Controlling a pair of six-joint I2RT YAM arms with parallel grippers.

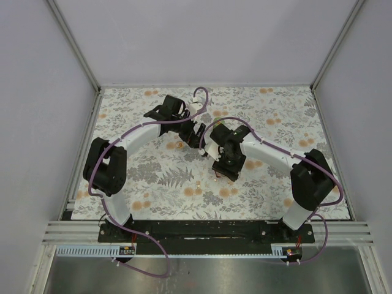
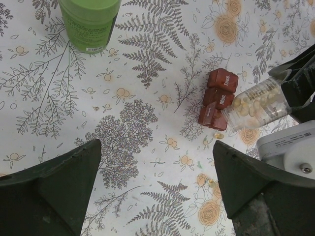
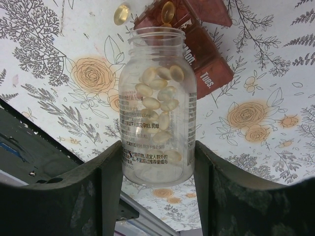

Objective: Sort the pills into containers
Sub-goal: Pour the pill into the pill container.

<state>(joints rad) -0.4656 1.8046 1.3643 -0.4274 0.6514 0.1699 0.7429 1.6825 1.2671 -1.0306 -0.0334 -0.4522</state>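
Note:
My right gripper point(image 3: 157, 152) is shut on a clear bottle point(image 3: 157, 98) holding several pale pills. The bottle is tipped, with its open mouth at the dark-red pill box point(image 3: 209, 69), which has lids marked Mon. and Tues. One yellowish pill point(image 3: 121, 14) lies on the cloth beside the box, and another point(image 3: 168, 10) sits at the box's open end. In the left wrist view the same pill box point(image 2: 216, 96) and clear bottle point(image 2: 253, 103) are at the right. A loose pill point(image 2: 219, 134) lies below the box, and a second pill point(image 2: 211, 183) lies by my right fingertip. The green bottle point(image 2: 89, 22) stands at the top left. My left gripper point(image 2: 157, 191) hangs open over bare cloth.
A floral cloth point(image 1: 159, 177) covers the table, inside grey walls with a metal frame. Both arms meet near the middle, with the left gripper point(image 1: 195, 136) just behind the right gripper point(image 1: 224, 166). Purple cables loop over the arms.

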